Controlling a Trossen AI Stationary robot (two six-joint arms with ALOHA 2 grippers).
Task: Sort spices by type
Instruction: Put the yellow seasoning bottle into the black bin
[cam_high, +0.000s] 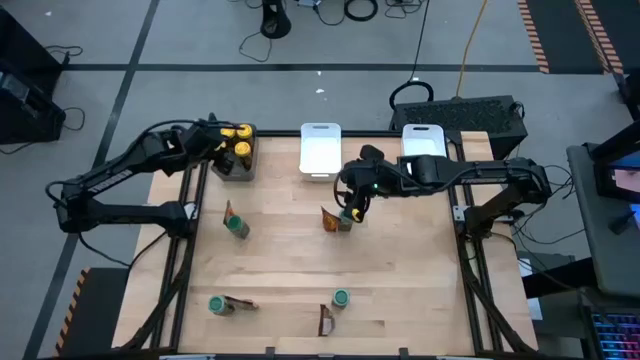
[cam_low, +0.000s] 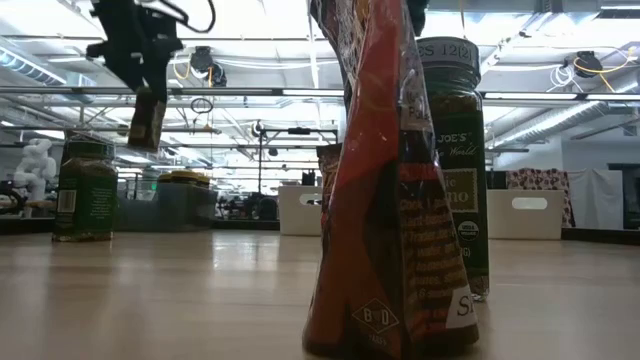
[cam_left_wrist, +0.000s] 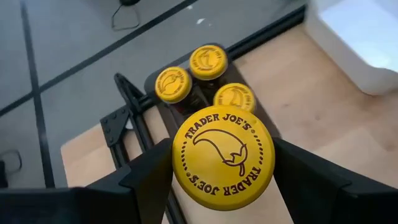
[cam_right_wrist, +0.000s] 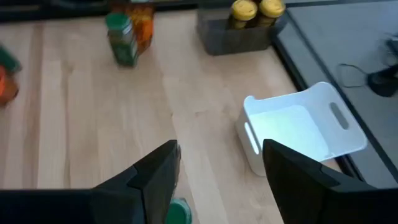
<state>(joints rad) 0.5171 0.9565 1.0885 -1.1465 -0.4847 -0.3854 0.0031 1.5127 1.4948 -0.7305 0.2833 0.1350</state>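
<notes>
Four yellow-lidded jars (cam_high: 236, 143) clustered at about eleven o'clock on the table, three standing upright in the dark tray (cam_high: 233, 170); the fourth yellow-lidded jar (cam_left_wrist: 222, 155), its lid printed with a pepper emblem, was clamped between the left gripper's (cam_left_wrist: 222, 180) fingers above the other three. A green-lidded jar (cam_high: 239, 229) stood beside a brown-orange packet (cam_high: 229, 212) at nine o'clock. Near the centre another green-lidded jar (cam_high: 345, 218) touched a packet (cam_high: 328, 219). At seven o'clock lay a green jar (cam_high: 216, 304) with a packet (cam_high: 240, 303); at six o'clock a jar (cam_high: 341, 298) stood near a packet (cam_high: 325, 320).
</notes>
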